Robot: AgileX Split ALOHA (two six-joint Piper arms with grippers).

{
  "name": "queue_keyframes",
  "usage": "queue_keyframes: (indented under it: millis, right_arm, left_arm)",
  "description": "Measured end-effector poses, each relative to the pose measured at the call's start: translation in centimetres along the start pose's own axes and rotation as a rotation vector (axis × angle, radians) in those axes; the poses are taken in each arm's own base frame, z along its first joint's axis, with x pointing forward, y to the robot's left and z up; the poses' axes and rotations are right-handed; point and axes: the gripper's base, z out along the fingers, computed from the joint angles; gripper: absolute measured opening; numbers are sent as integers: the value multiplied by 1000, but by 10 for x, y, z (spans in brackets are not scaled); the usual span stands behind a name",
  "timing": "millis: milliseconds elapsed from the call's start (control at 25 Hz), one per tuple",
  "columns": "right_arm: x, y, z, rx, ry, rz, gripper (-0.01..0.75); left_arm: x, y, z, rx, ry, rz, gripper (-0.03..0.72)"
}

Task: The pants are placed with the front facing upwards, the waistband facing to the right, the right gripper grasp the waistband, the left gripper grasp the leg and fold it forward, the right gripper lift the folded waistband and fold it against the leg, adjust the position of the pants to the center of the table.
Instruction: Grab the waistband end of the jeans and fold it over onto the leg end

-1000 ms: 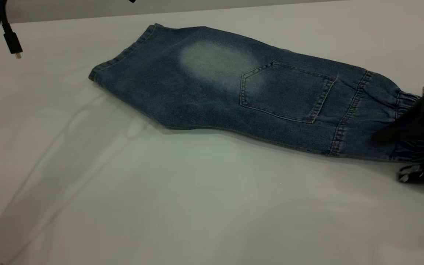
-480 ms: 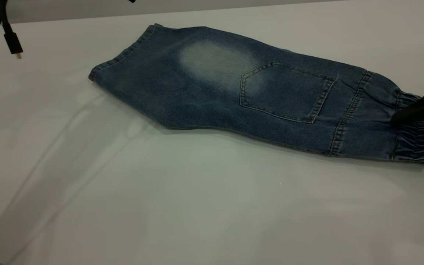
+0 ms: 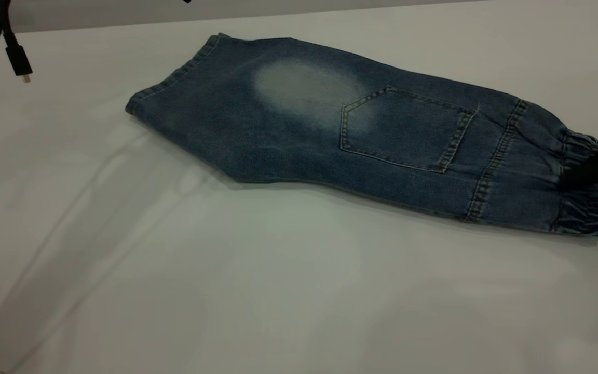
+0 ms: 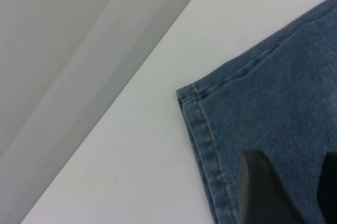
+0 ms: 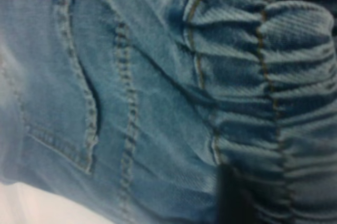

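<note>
The pants (image 3: 330,124) lie folded lengthwise on the white table (image 3: 278,291), one pale knee patch and a pocket facing up, the leg hem (image 3: 169,83) at the far left. The ruched waistband (image 3: 582,208) is at the right edge. My right gripper (image 3: 592,193) comes in from the right and is shut on the waistband, one dark finger on top and one underneath. The right wrist view is filled with the gathered waistband (image 5: 284,103) and one finger (image 5: 231,197). My left gripper (image 4: 297,195) hangs open above the leg hem (image 4: 202,129), denim showing between its fingers.
A black cable with a plug (image 3: 17,59) dangles at the far left above the table. The table's far edge (image 3: 96,28) runs just behind the pants. White tabletop spreads in front of the pants.
The right gripper's fingers were wide apart around the waistband and have drawn together on it. The waistband end has shifted slightly and a new crease shows near the seam.
</note>
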Motion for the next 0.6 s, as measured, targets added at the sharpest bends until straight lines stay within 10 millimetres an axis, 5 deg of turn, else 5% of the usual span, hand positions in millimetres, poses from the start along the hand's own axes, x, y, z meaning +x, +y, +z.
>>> queue_keyframes:
  millis: [240,600]
  right_arm:
    - [0,3,0,-32,1,-1,62]
    - [2,19,-2,-213,23,-30,34]
  left_arm:
    - [2,-7,7,20,14,0,279]
    - [2,-48,29,111,37,-78,279]
